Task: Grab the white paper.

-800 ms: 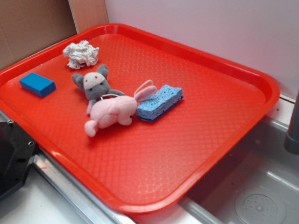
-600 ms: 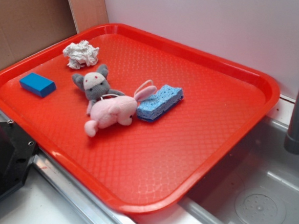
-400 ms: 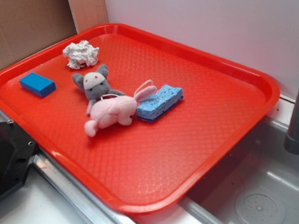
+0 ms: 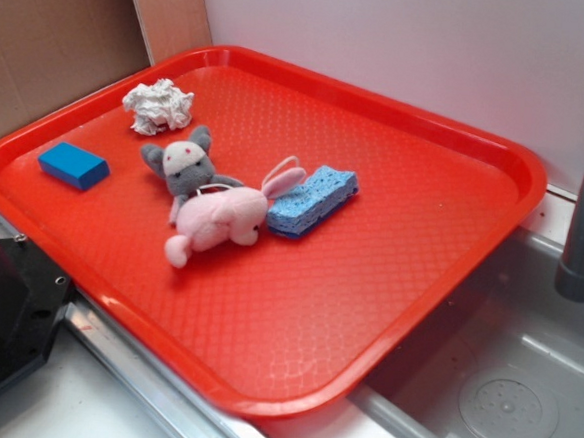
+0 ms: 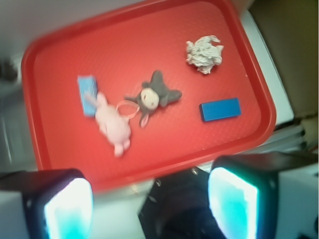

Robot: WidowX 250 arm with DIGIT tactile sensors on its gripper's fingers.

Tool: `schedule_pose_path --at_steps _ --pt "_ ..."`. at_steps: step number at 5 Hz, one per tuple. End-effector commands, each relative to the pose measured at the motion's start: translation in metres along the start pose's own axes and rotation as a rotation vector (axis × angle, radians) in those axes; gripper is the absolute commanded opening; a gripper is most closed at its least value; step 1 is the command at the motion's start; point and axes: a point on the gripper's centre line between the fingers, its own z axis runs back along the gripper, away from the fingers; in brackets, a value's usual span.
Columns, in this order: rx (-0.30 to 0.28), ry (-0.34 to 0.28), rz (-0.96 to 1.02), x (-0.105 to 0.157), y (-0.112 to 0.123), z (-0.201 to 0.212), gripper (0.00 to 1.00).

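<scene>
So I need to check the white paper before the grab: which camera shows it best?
The exterior view: the white paper is sharp there, its wrinkles clear, lying alone near the red tray's far left corner. The wrist view shows the paper from above, complete but slightly blurred.

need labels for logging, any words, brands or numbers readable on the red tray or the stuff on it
None: no text, brand, number or sign can be read in either view.
The red plastic tray, crumpled white paper ball, grey plush toy, pale pink plush bunny, light blue sponge and dark blue block show no print.
The wrist view is blurred.
</scene>
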Motion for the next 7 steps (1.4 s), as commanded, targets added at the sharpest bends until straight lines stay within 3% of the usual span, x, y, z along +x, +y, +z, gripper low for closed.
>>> schedule_pose_path --at_steps 1,2,3,5,6,7 --pt "0.050 -0.100 0.444 0.057 0.019 -0.046 1.00" --pt "0.080 -0.164 0.595 0.086 0.032 -0.077 1.00" --pt "0.125 -0.188 0.674 0.108 0.044 -0.110 1.00" --pt "0.127 -0.207 0.652 0.132 0.059 -0.152 1.00" --pt "0.132 -0.152 0.659 0.141 0.071 -0.169 1.00" --pt "0.168 -0.158 0.653 0.142 0.075 -0.177 1.00"
